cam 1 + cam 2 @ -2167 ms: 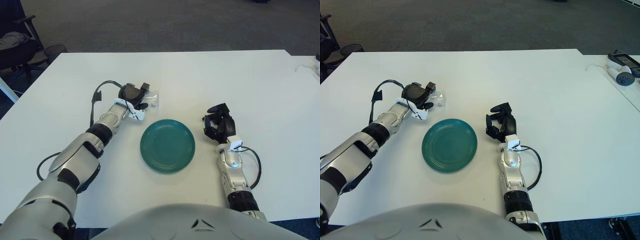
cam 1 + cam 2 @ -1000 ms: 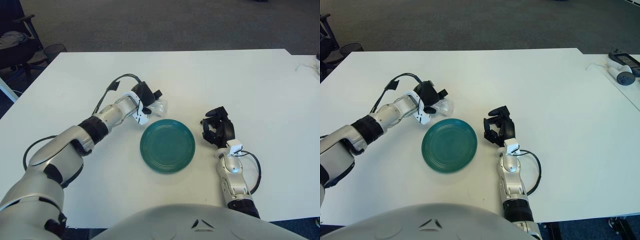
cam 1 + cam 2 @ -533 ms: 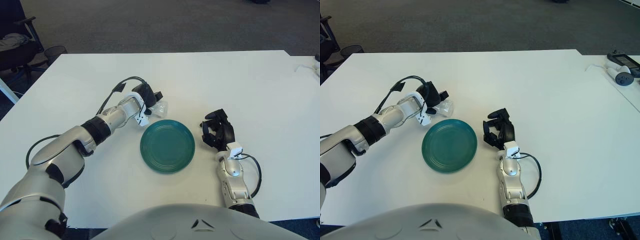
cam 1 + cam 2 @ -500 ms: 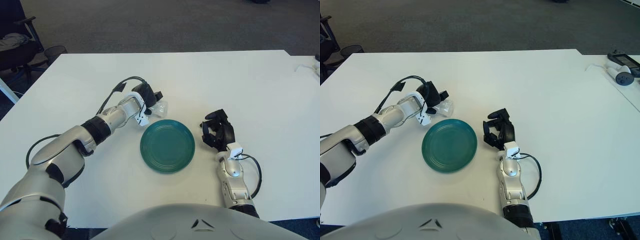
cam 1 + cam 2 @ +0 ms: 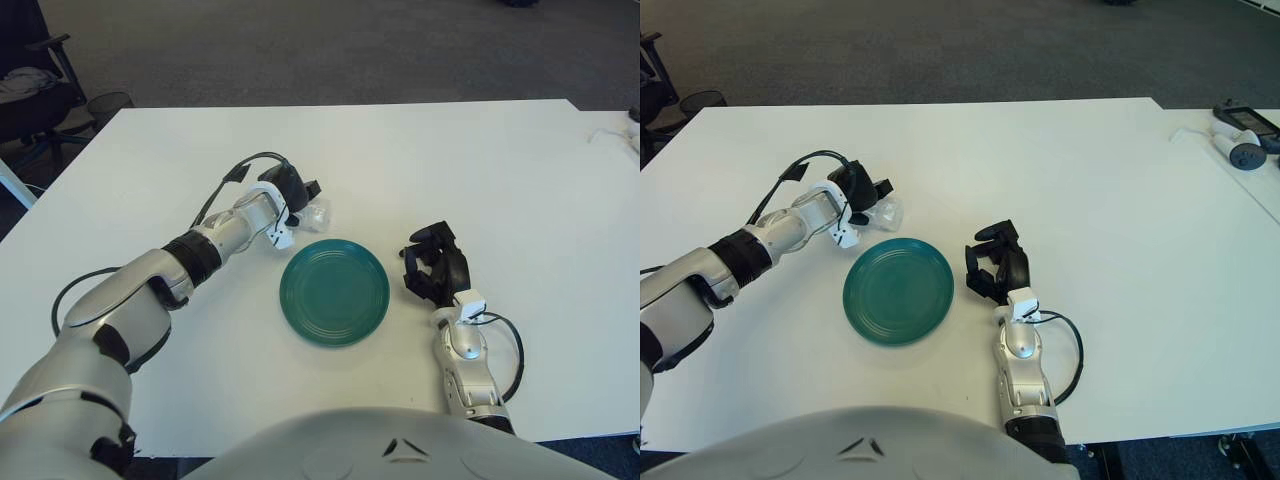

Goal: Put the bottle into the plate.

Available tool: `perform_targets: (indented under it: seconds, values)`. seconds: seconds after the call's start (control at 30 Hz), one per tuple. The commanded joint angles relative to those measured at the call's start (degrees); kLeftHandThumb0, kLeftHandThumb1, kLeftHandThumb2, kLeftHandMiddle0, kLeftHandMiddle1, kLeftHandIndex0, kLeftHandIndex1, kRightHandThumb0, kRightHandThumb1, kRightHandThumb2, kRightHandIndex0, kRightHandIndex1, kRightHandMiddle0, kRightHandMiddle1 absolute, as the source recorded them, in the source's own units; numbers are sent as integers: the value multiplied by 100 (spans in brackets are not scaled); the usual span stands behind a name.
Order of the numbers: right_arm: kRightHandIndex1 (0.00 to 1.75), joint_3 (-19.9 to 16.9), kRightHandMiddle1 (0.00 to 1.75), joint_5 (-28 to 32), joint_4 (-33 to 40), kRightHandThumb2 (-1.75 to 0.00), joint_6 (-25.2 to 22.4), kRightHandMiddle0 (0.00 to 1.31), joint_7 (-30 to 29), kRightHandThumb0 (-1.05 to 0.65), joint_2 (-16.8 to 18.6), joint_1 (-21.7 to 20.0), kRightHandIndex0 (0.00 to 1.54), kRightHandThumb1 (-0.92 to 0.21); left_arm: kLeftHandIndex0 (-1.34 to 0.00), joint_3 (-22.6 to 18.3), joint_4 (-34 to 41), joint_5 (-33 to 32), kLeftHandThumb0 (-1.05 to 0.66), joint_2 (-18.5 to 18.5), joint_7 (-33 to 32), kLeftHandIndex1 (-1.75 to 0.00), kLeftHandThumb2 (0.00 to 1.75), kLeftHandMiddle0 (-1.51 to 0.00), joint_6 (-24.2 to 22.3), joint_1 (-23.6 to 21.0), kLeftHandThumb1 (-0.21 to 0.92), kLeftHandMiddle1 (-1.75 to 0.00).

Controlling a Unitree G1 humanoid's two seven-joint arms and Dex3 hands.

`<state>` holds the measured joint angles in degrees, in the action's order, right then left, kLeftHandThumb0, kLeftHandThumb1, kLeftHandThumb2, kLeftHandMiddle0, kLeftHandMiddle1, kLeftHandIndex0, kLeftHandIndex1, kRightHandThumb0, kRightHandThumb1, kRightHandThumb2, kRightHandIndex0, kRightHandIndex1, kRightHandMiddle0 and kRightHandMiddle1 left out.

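A clear plastic bottle (image 5: 314,213) is held in my left hand (image 5: 290,201), whose dark fingers are curled around it just beyond the far left rim of the plate. The teal plate (image 5: 334,291) lies flat on the white table (image 5: 480,170) in front of me, with nothing in it. The bottle sits low over the table, a little up and left of the plate. My right hand (image 5: 436,271) shows to the right of the plate, its fingers curled and holding nothing.
A black office chair (image 5: 35,85) stands past the table's far left corner. Controllers and a white cable (image 5: 1237,140) lie on a second table at the far right. A black cable loops above my left wrist (image 5: 240,175).
My left hand carried the bottle from further left toward the plate's far left rim, then drew back a little. My right arm slid slightly toward me.
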<state>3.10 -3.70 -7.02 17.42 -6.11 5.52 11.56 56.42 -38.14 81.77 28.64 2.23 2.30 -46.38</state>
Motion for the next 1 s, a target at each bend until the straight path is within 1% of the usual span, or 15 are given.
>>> perform_targets:
  seconds: [0.0, 0.17, 0.27, 0.3, 0.47, 0.6, 0.73, 0.8, 0.87, 0.93, 0.97]
  values:
    - [146, -18, 175, 47, -423, -81, -484, 32, -5, 0, 26, 492, 42, -66, -29, 557, -2010, 114, -105, -589, -558, -157, 114, -85, 349, 702, 92, -175]
    - [147, -8, 175, 20, -361, -81, -458, 31, 6, 0, -4, 567, 42, -66, -22, 514, -2367, 5, -105, -767, -777, -146, 112, -77, 267, 655, 92, -175]
    - [147, 2, 174, 3, -304, -81, -456, 31, 9, 0, -19, 625, 41, -66, -20, 476, -2482, -79, -105, -806, -846, -140, 110, -76, 324, 599, 92, -175]
    - [147, 4, 174, 3, -287, -81, -452, 30, 12, 0, -23, 643, 41, -66, -20, 466, -2620, -103, -105, -849, -905, -138, 109, -77, 339, 587, 92, -175]
    - [148, 8, 174, 4, -216, -81, -473, 30, 14, 0, -38, 700, 41, -66, -19, 428, -3211, -247, -105, -1020, -1148, -135, 108, -75, 375, 574, 92, -175]
    - [147, 8, 175, -4, -129, -81, -537, 30, 13, 0, -60, 752, 42, -66, -18, 377, -3635, -377, -105, -1076, -1421, -134, 107, -73, 337, 794, 92, -175]
    - [147, 15, 175, -18, -75, -81, -569, 30, 16, 0, -88, 794, 42, -66, -18, 365, -3809, -503, -105, -1104, -1565, -134, 105, -76, 405, 889, 92, -175]
    - [147, 15, 175, -13, -64, -81, -569, 30, 31, 0, -106, 804, 42, -67, -16, 379, -3816, -546, -105, -1121, -1666, -136, 102, -71, 473, 883, 92, -175]
    - [148, 16, 175, -6, -55, -81, -573, 30, 42, 0, -119, 809, 42, -67, -15, 401, -3819, -590, -105, -1131, -1731, -136, 98, -62, 509, 871, 92, -164]
    - [148, 12, 175, 2, -51, -81, -586, 29, 51, 0, -131, 809, 42, -67, -14, 451, -3822, -609, -105, -1150, -1768, -135, 96, -56, 515, 854, 92, -156]
    - [147, 9, 175, 6, -49, -80, -593, 30, 56, 0, -137, 810, 42, -67, -12, 477, -3824, -612, -105, -1160, -1784, -134, 94, -52, 515, 847, 92, -149]
